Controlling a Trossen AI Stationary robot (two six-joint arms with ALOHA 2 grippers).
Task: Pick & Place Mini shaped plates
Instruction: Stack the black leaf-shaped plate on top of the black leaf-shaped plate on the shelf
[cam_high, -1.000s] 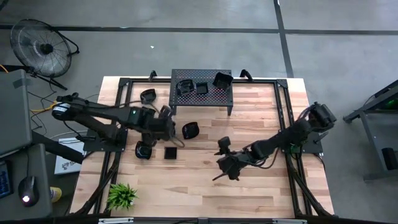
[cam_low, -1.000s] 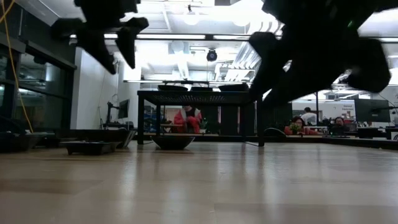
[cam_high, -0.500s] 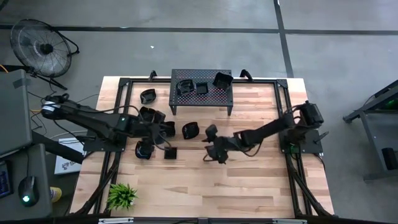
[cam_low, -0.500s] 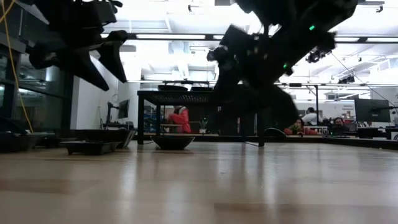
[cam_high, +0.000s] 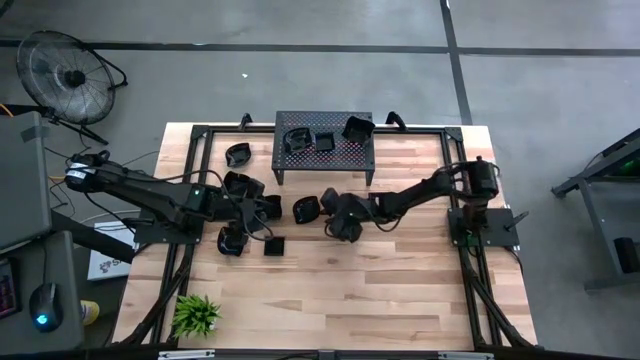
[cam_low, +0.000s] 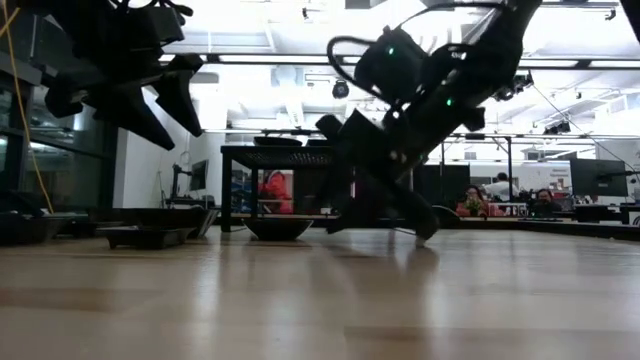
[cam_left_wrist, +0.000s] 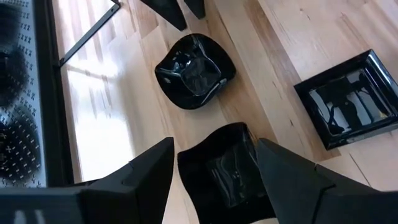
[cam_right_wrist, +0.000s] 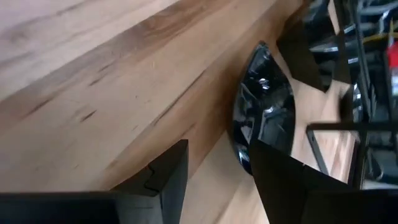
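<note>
Several glossy black mini plates lie on the wooden table. My left gripper (cam_high: 268, 210) (cam_left_wrist: 215, 143) hangs open, above the table, over a black plate (cam_left_wrist: 217, 171) that lies flat between its fingers in the left wrist view. Just beyond it lie a lobed plate (cam_left_wrist: 194, 71) (cam_high: 306, 208) and a square plate (cam_left_wrist: 348, 99) (cam_high: 273, 245). My right gripper (cam_high: 327, 211) (cam_right_wrist: 217, 149) (cam_low: 382, 228) is open and low over the table. It points at the lobed plate (cam_right_wrist: 264, 118) from that plate's right. I cannot tell whether a finger touches it.
The black perforated stand (cam_high: 323, 152) at the far edge carries three plates (cam_high: 323, 138). More plates lie at the left (cam_high: 237, 155) (cam_high: 230, 240). A small green plant (cam_high: 197, 315) stands at the near left corner. Bare wood stretches across the near half.
My right gripper has swept toward the table's left and far side. It has sunk close to the tabletop, rolled about its axis and come up to the lobed plate. My left gripper has sunk a little. No plate has moved.
</note>
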